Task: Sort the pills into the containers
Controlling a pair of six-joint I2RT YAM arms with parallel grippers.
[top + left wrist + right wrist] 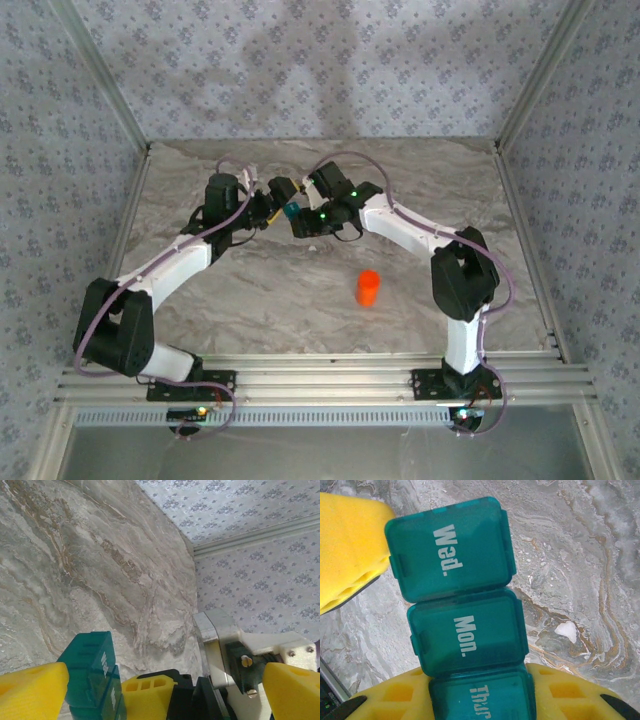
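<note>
The containers are one teal pill box [462,630], a strip of three joined compartments marked Wed., Mon. and Thur, all lids closed. It hangs above the marble table at the middle back [289,212]. My right gripper [480,697] is shut on the Thur end, a yellow finger on each side. My left gripper [166,675] is open wide, and the box's Wed. end [92,672] lies beside its left finger [30,692], whether touching I cannot tell. That finger [345,550] sits by the Wed. compartment in the right wrist view. The pills are out of view.
An orange bottle [368,288] with an orange cap stands upright on the table [250,300], nearer the front and right of centre. Patterned walls close in the back and both sides. Both arms [400,225] reach inward, meeting near the back.
</note>
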